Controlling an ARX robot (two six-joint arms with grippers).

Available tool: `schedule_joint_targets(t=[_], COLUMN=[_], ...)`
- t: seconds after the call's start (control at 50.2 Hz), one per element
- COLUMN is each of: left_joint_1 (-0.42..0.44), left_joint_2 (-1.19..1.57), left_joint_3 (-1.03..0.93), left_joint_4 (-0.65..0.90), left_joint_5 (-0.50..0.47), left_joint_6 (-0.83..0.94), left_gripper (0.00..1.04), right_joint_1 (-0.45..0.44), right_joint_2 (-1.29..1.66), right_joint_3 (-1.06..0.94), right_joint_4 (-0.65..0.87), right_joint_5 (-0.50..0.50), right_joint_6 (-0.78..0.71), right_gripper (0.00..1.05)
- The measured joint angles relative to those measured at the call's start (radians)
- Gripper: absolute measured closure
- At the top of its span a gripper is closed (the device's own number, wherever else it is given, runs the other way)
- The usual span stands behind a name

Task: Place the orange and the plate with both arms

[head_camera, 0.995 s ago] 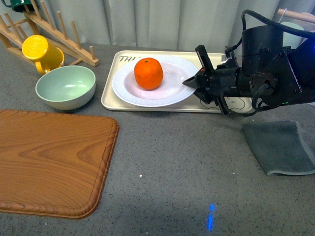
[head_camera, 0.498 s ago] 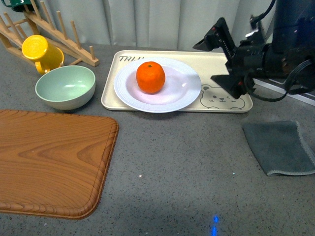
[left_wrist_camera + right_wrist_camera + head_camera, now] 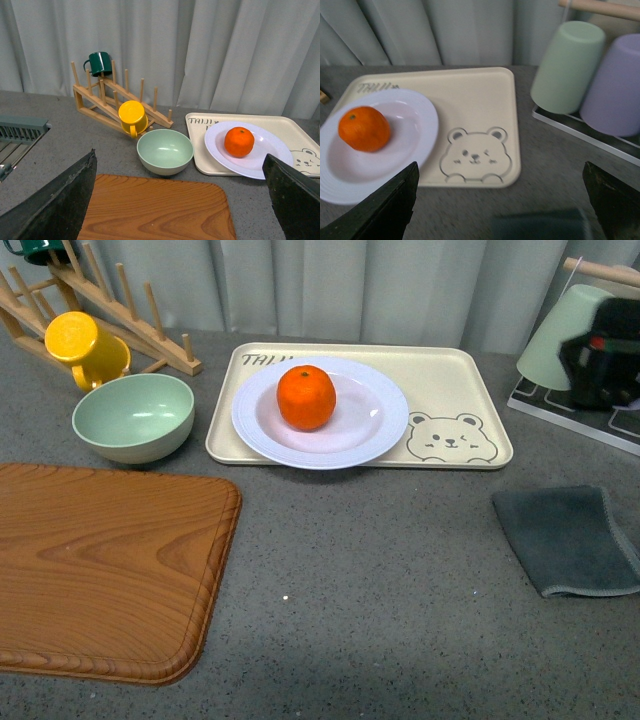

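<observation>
The orange (image 3: pixel 306 397) sits in the white plate (image 3: pixel 375 422), which rests on the left part of the beige bear tray (image 3: pixel 450 390). The left wrist view shows the orange (image 3: pixel 239 141) and the plate (image 3: pixel 267 152) far off, beyond the open, empty left gripper (image 3: pixel 180 200). The right wrist view shows the orange (image 3: pixel 364 128) in the plate (image 3: pixel 415 122); my right gripper (image 3: pixel 500 205) is open and empty, drawn back from the tray. In the front view only a dark part of my right arm (image 3: pixel 603 368) shows at the right edge.
A wooden cutting board (image 3: pixel 100 560) lies at the front left. A pale green bowl (image 3: pixel 133 415), a yellow mug (image 3: pixel 85 345) and a wooden rack (image 3: pixel 125 315) stand at the back left. A grey cloth (image 3: pixel 570 540) lies at the right. Upturned cups (image 3: pixel 567 65) stand at the back right.
My right arm has pulled away from the plate's right rim, up and to the right, nearly out of the front view. The plate with the orange stays on the tray.
</observation>
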Motion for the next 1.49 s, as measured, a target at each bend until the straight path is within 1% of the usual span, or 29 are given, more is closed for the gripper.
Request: schedule_joint_targets(t=[0.1,0.279,0.478,0.657,0.677,0.697,0.717,0.737,0.796,0.836,0.876,0.956,0.975,1.015,1.075,1.115,1.155,1.174,1.234,1.294,1.493], left_joint_1=[0.000,0.000,0.000,0.000,0.000,0.000,0.000,0.000,0.000,0.000,0.000,0.000,0.000,0.000,0.000,0.000,0.000,0.000,0.000,0.000,0.000], left_joint_2=[0.000,0.000,0.000,0.000,0.000,0.000,0.000,0.000,-0.002,-0.002,0.000,-0.001,-0.002,-0.002,-0.002,-0.002,-0.002,-0.002,-0.002,-0.002,-0.002], left_joint_3=[0.000,0.000,0.000,0.000,0.000,0.000,0.000,0.000,0.000,0.000,0.000,0.000,0.000,0.000,0.000,0.000,0.000,0.000,0.000,0.000,0.000], left_joint_4=[0.000,0.000,0.000,0.000,0.000,0.000,0.000,0.000,0.000,0.000,-0.001,-0.001,-0.001,-0.001,-0.001,-0.001,-0.001,-0.001,-0.001,-0.001,-0.001], left_joint_5=[0.000,0.000,0.000,0.000,0.000,0.000,0.000,0.000,0.000,0.000,0.000,-0.002,-0.002,-0.002,-0.002,-0.002,-0.002,-0.002,-0.002,-0.002,-0.002], left_joint_6=[0.000,0.000,0.000,0.000,0.000,0.000,0.000,0.000,0.000,0.000,0.000,0.000,0.000,0.000,0.000,0.000,0.000,0.000,0.000,0.000,0.000], left_gripper=[0.06,0.06,0.06,0.06,0.06,0.06,0.06,0.06,0.06,0.06,0.06,0.06,0.06,0.06,0.06,0.06,0.06,0.06,0.06,0.06,0.06], right_joint_1=[-0.024,-0.029,-0.036,-0.039,-0.037,-0.037,-0.037,-0.039,-0.048,-0.081,-0.101,-0.128,-0.129,-0.131,-0.132,-0.132,-0.132,-0.132,-0.132,-0.132,-0.132], right_joint_2=[-0.133,-0.354,-0.677,-0.713,-0.668,-0.617,-0.602,-0.578,-0.556,-0.602,-0.646,-0.747,-0.759,-0.835,-0.912,-0.975,-1.015,-1.035,-1.123,-1.182,-1.311], right_joint_3=[-0.124,-0.280,-0.414,-0.420,-0.447,-0.480,-0.490,-0.508,-0.511,-0.512,-0.512,-0.512,-0.512,-0.512,-0.512,-0.511,-0.510,-0.510,-0.504,-0.504,-0.504], right_joint_4=[-0.041,-0.133,-0.348,-0.344,-0.230,-0.080,-0.036,0.052,0.195,0.238,0.226,0.135,0.123,0.052,-0.027,-0.090,-0.129,-0.148,-0.263,-0.329,-0.452], right_joint_5=[0.008,0.030,0.032,0.039,0.066,0.083,0.085,0.090,0.085,0.031,0.012,0.011,0.011,0.009,0.006,0.006,0.005,0.005,0.004,0.003,0.003], right_joint_6=[-0.024,-0.061,-0.071,-0.071,-0.075,-0.079,-0.080,-0.082,-0.090,-0.091,-0.093,-0.093,-0.093,-0.093,-0.093,-0.093,-0.093,-0.098,-0.097,-0.097,-0.097], right_gripper=[0.09,0.09,0.09,0.09,0.13,0.19,0.20,0.24,0.33,0.40,0.45,0.59,0.61,0.72,0.84,0.95,1.02,1.04,1.04,1.04,1.04])
